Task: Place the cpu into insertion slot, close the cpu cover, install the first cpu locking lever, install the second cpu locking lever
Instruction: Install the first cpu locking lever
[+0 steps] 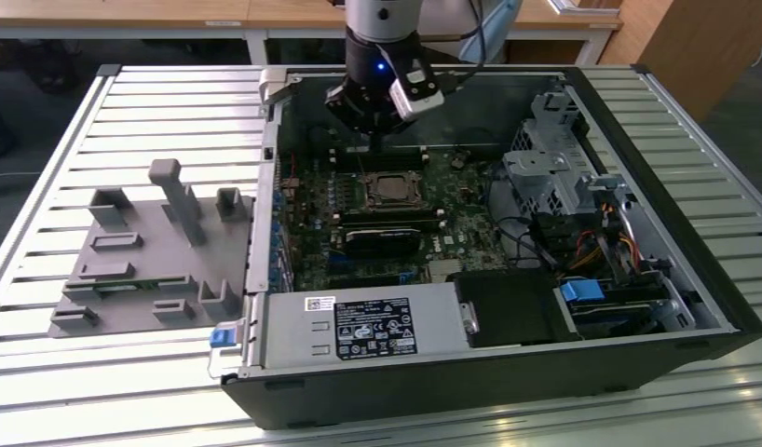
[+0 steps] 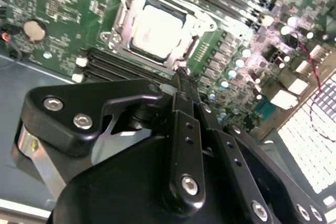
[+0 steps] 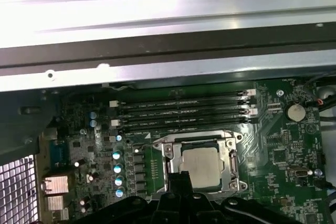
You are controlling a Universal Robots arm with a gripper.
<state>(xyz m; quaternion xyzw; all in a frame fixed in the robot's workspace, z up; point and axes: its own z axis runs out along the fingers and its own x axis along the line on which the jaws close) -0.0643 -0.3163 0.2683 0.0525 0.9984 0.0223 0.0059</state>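
I see the gripper (image 2: 181,78) pinched narrow and empty, its tips just beside the cpu (image 2: 157,31), which lies framed by the lowered cpu cover (image 3: 231,158).

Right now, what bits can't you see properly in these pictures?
- First wrist view: the black gripper hides one corner of the pale silvery square cpu and that edge of the thin silvery metal cpu cover.
- Second wrist view: the gripper's body blocks part of the green circuit board behind it.
- Exterior view: the locking levers at the small square insertion slot are too small to tell if they are latched.
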